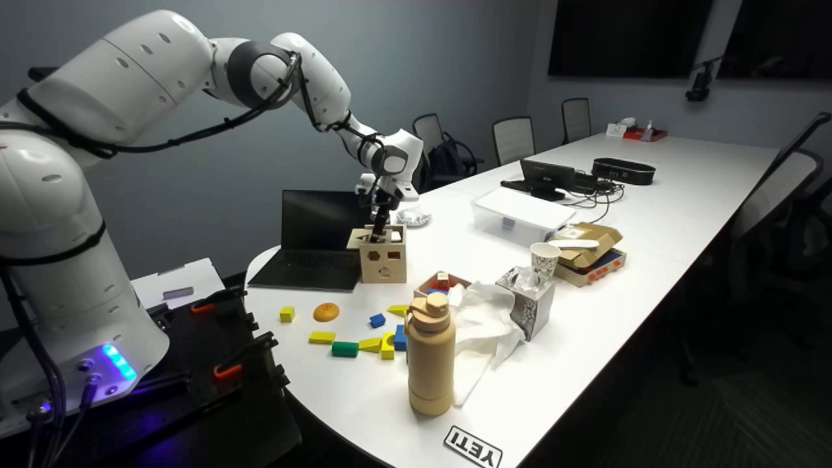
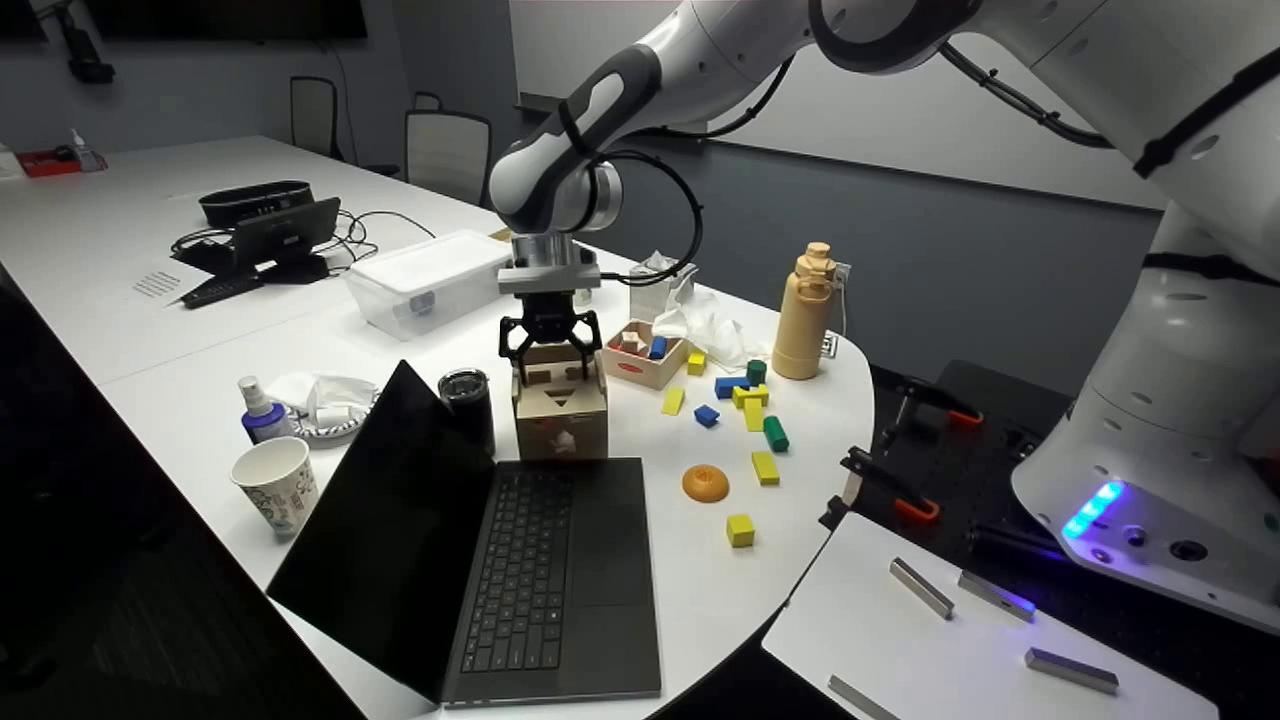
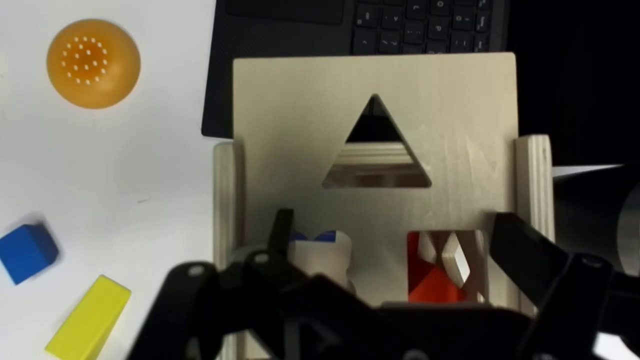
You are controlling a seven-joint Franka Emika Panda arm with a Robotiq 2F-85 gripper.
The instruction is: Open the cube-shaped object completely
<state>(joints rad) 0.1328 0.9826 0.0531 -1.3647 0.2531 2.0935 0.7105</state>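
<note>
cube box (image 1: 383, 262): pale wood | fingers (image 3: 520, 257): black | bottle (image 1: 432, 361): tan | dome (image 3: 94, 63): orange | paper cup (image 1: 544, 261): white, dark-patterned

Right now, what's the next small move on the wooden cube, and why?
I'd probably ease the lid a little farther toward the laptop. It overhangs the wooden cube on that side, which suggests the sliding direction, but covers part of the top, so opening isn't complete. The end effector stands open over the lid; contact is unclear.
</note>
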